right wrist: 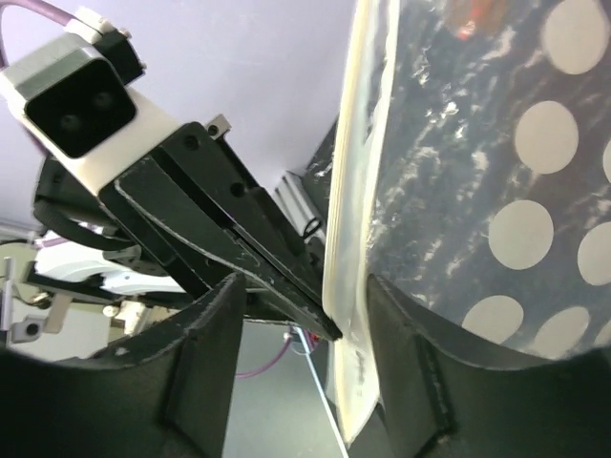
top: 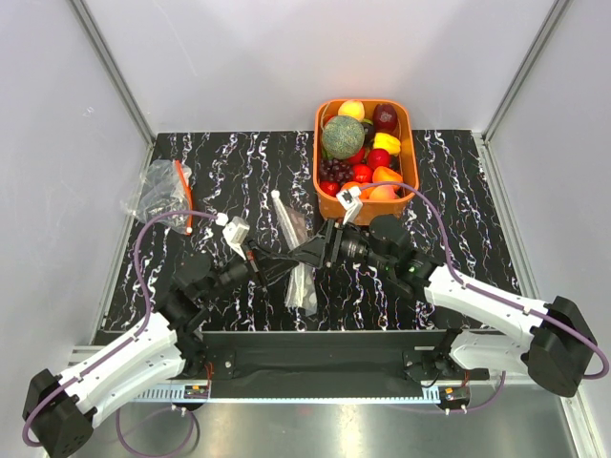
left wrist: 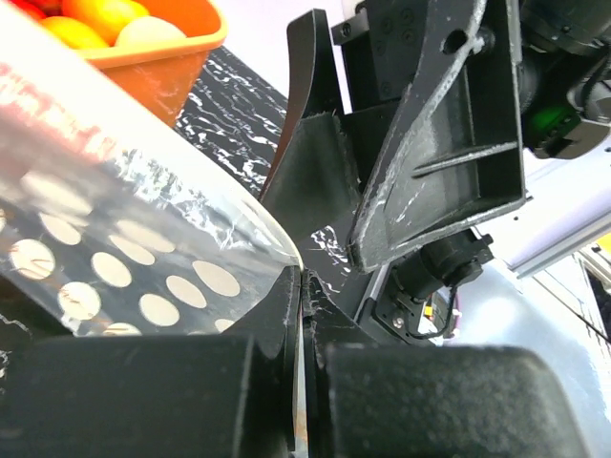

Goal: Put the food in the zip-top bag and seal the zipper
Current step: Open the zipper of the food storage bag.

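Nearest us, the left tool (left wrist: 301,298) is pressed together on the edge of the dotted bag (left wrist: 115,248), holding it raised over the middle of the desk (top: 239,162). We judge this is to steady the mouth for opening. Meeting it, the right tool (right wrist: 305,301) stands spread. The zipper (right wrist: 355,191) strip runs between its fingers, not yet nipped. Farther back, the food sits in the orange basket (top: 411,153), the melon (top: 342,136) on top and none bagged.
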Robot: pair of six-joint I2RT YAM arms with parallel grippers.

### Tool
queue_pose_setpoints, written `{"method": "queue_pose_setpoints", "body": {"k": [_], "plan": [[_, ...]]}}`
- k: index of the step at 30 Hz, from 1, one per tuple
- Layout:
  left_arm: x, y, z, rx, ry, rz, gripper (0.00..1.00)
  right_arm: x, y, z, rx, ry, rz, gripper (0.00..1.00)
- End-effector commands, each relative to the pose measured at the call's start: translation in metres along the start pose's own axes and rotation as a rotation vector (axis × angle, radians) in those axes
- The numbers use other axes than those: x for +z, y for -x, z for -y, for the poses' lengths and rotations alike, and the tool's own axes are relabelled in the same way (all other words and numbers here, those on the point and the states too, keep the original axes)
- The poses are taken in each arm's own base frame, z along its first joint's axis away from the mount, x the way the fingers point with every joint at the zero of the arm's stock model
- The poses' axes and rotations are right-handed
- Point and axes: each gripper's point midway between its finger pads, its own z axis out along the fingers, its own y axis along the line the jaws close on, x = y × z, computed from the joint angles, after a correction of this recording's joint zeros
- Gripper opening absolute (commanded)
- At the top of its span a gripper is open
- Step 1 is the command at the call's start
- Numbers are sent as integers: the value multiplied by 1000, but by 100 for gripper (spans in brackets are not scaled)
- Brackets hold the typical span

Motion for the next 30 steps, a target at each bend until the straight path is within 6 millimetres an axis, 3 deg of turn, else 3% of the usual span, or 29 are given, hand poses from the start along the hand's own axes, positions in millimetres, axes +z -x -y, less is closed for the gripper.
{"method": "queue_pose_setpoints", "body": {"k": [1, 7, 20, 24, 27, 30], "plan": [[1, 15, 17, 26, -74, 49, 0, -9, 12, -42, -9, 171, 22, 59], [0, 20, 18, 22, -64, 59, 0, -18, 17, -48, -15, 173, 47, 39], [-7, 33, 30, 27, -91, 98, 0, -18, 14, -33, -30, 102, 51, 27], [-7, 33, 30, 28, -90, 97, 0, -17, 14, -28, -42, 73, 46, 16], [-7, 34, 31, 27, -88, 97, 0, -19, 16, -22, -48, 37, 56, 0], [-8, 37, 27, 26, -61, 106, 0, -22, 18, -12, -62, -31, 67, 0]]}}
